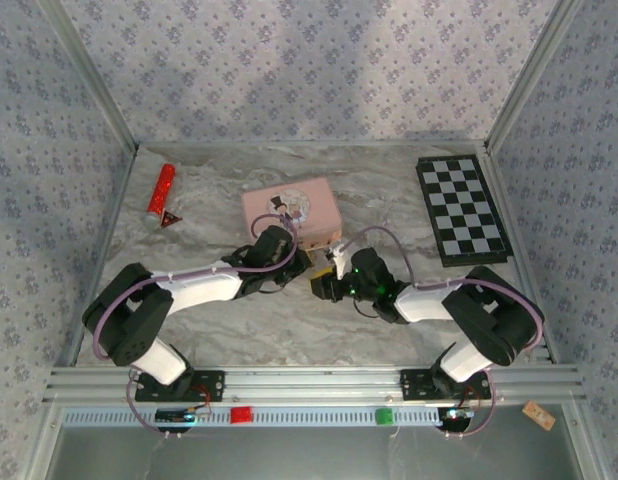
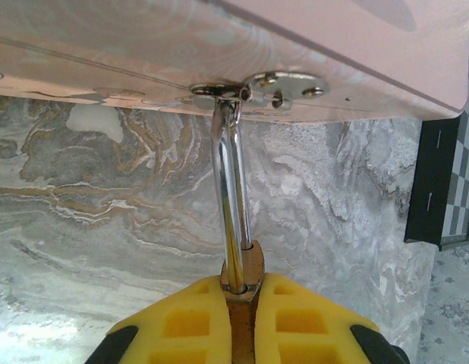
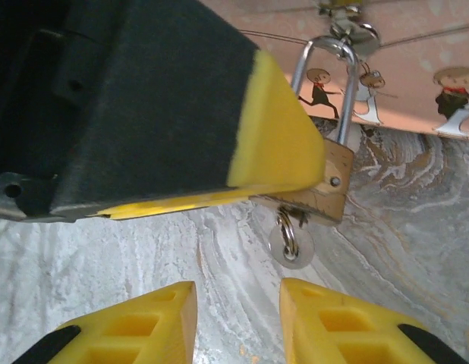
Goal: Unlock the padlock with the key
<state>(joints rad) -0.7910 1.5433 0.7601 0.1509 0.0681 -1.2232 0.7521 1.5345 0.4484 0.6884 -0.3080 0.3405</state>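
Tightly on padlock [image 3: 325,182], left tool [image 2: 242,296]; right tool [image 3: 238,303] part-open near key [image 3: 289,246].

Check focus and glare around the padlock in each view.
Left wrist: glare streaks along the padlock shackle, pink box washed pale. Right wrist: padlock fairly sharp, the left gripper close and soft-edged. Top external: even light, mottled pattern on the walls, padlock too small to judge.

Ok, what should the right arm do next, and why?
Probably ease the right end effector forward and close on the key: it hangs under the padlock, which the left end effector clamps, just ahead of its open jaws.
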